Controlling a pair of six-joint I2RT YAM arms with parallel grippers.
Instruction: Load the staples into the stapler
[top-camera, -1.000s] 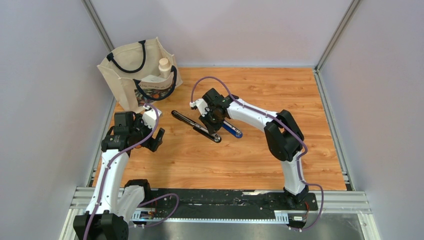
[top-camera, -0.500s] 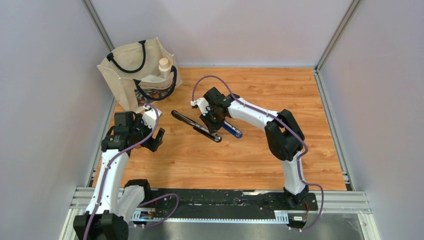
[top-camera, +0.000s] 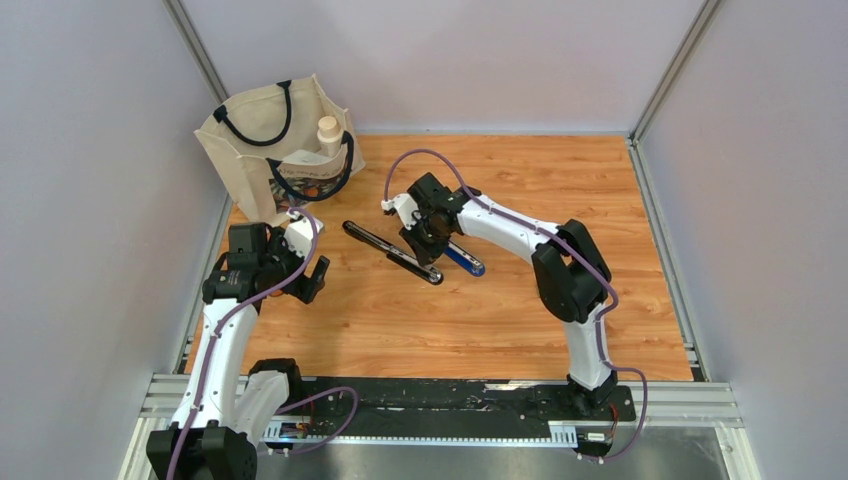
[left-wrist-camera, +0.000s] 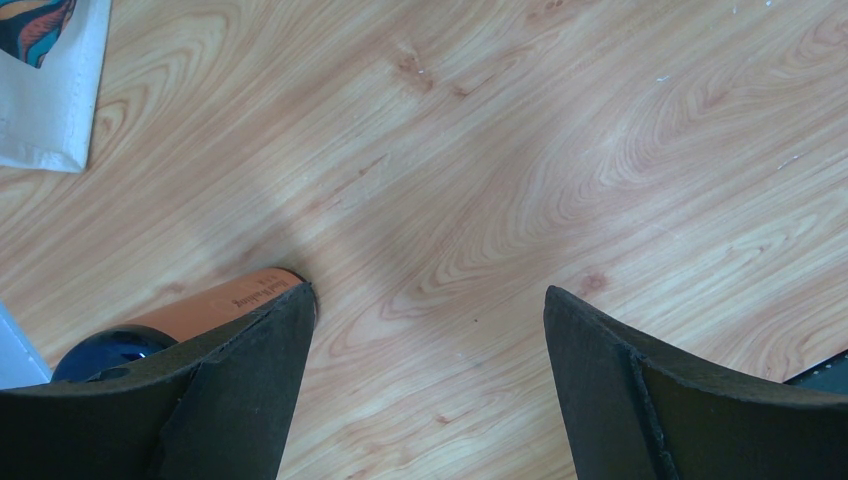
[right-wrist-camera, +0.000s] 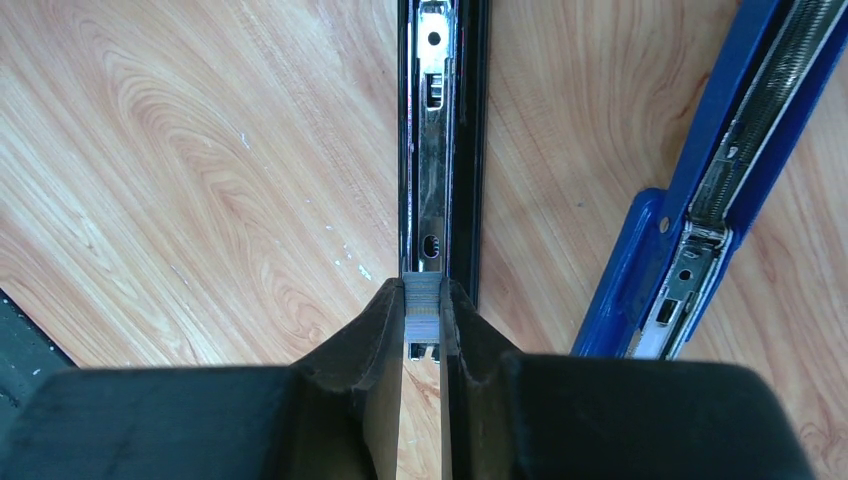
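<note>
The stapler lies opened flat on the wooden table: a black magazine rail (top-camera: 388, 251) (right-wrist-camera: 441, 150) with a bare metal channel; a separate blue stapler (top-camera: 466, 260) (right-wrist-camera: 722, 170), also opened, lies beside it. My right gripper (top-camera: 426, 243) (right-wrist-camera: 423, 300) is shut on a short grey strip of staples (right-wrist-camera: 423, 306), held right at the near end of the black rail's channel. My left gripper (top-camera: 313, 279) (left-wrist-camera: 430, 300) hangs open over bare wood to the left, holding nothing.
A cream tote bag (top-camera: 268, 140) with a bottle in it stands at the back left; its corner (left-wrist-camera: 50, 110) shows in the left wrist view. An orange cylinder with a dark blue end (left-wrist-camera: 215, 305) lies by the left finger. Grey walls enclose the table.
The right arm has shifted only very slightly, still gripping the staples at the rail. The left arm has not moved.
</note>
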